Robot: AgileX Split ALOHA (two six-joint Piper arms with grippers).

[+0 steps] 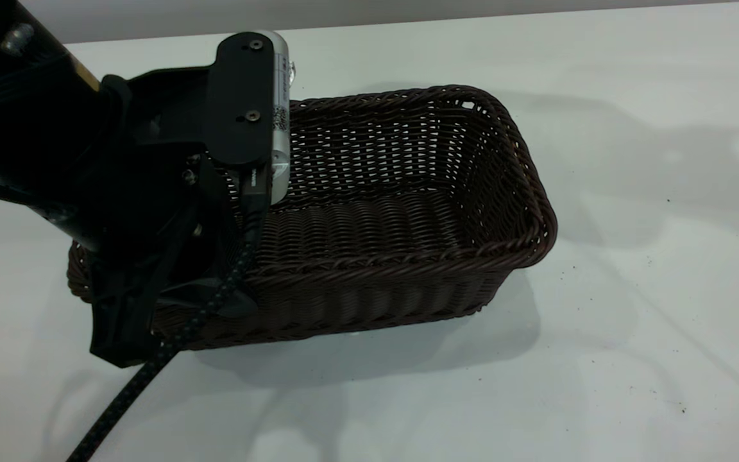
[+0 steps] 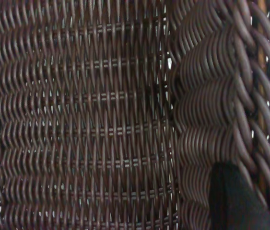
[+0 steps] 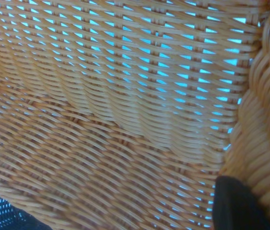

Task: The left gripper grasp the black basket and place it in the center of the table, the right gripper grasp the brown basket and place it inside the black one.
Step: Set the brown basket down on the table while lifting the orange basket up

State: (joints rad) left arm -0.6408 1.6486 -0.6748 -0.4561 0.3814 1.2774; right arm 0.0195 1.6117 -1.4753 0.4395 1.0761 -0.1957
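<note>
While exterior shows black basket (image 1: 401,218) | right wrist (alone): brown basket (image 3: 115,120)

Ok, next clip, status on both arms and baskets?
Left gripper at black basket's left end, basket on the table. Right gripper close at the brown basket's rim. Black basket empty.

Even, diffuse light falls from above onto the plain white matte surface (image 1: 632,192), which shows soft grey shadows and faint pale reflections. The dark brown-black woven rectangular basket (image 1: 408,212) casts a soft shadow toward the camera. The orange-tan woven basket (image 3: 125,120) fills the right wrist view, with bright cyan light showing through its weave.
</note>
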